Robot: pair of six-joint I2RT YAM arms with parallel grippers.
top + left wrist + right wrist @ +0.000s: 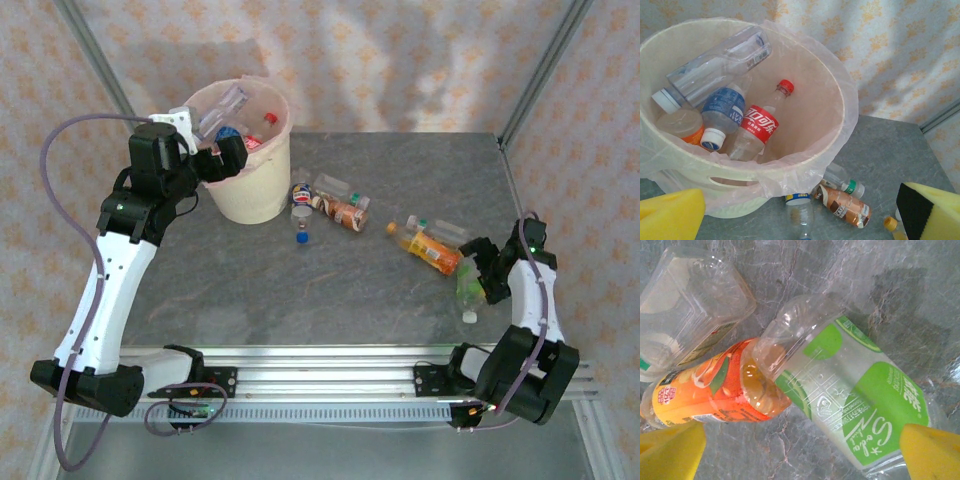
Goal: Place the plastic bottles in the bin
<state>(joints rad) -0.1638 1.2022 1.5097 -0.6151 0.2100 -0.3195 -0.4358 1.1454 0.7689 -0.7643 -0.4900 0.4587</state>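
Green-labelled plastic bottle (855,405), lying near right on the tabletop (920,300) against an orange bottle (700,390) under the spread right claw (801,452), looks light, slick and crushable, best pinched across its labelled middle; the left claw (800,215) hangs spread and empty above the far-left bin (840,90).

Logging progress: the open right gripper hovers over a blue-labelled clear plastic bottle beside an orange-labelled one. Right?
Not quite: the right wrist view shows a green label, not blue, on that clear plastic bottle. The right gripper is open over it, and the orange-labelled bottle lies beside it.
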